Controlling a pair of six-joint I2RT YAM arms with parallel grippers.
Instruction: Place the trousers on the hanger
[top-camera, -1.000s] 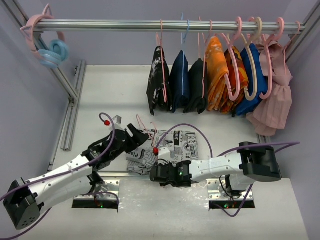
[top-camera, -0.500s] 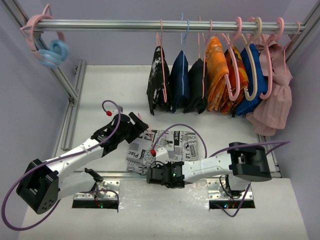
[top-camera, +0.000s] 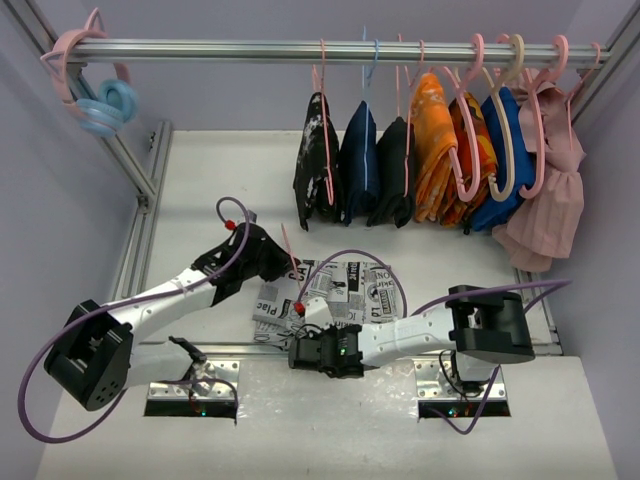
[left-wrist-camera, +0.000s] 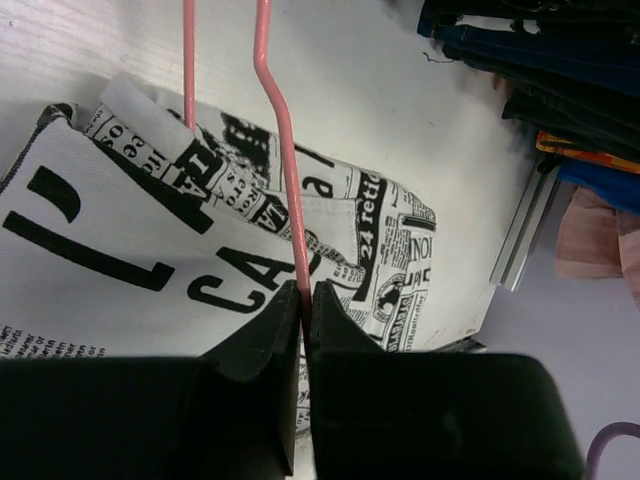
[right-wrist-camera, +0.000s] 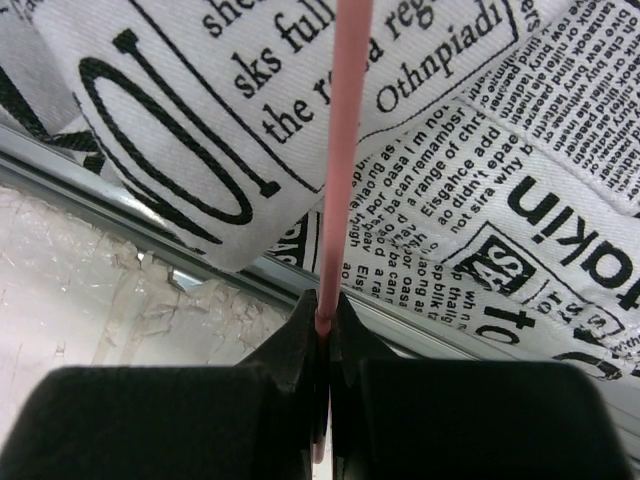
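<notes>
The trousers (top-camera: 345, 290), white with black newspaper print, lie crumpled on the table between the two arms. The hanger (top-camera: 288, 246), a thin pale-pink wire, lies across them. My left gripper (top-camera: 282, 264) is at the trousers' left end, and in the left wrist view it (left-wrist-camera: 305, 296) is shut on the hanger (left-wrist-camera: 283, 190) above the printed cloth (left-wrist-camera: 140, 250). My right gripper (top-camera: 298, 354) sits at the trousers' near edge. In the right wrist view it (right-wrist-camera: 327, 300) is shut on another stretch of the hanger (right-wrist-camera: 341, 150), which runs over the trousers (right-wrist-camera: 480, 150).
A metal rail (top-camera: 250, 50) crosses the back with several hung garments: a black speckled one (top-camera: 316, 165), navy, orange, blue and pink ones. Pink and blue hangers (top-camera: 100, 100) hang at its left end. A frame post (top-camera: 140, 185) stands at the left. A metal strip (right-wrist-camera: 120, 205) edges the table.
My left gripper reached right to the hanger wire and shut on it. My right gripper, shut on the wire throughout, slid a little to the left.
</notes>
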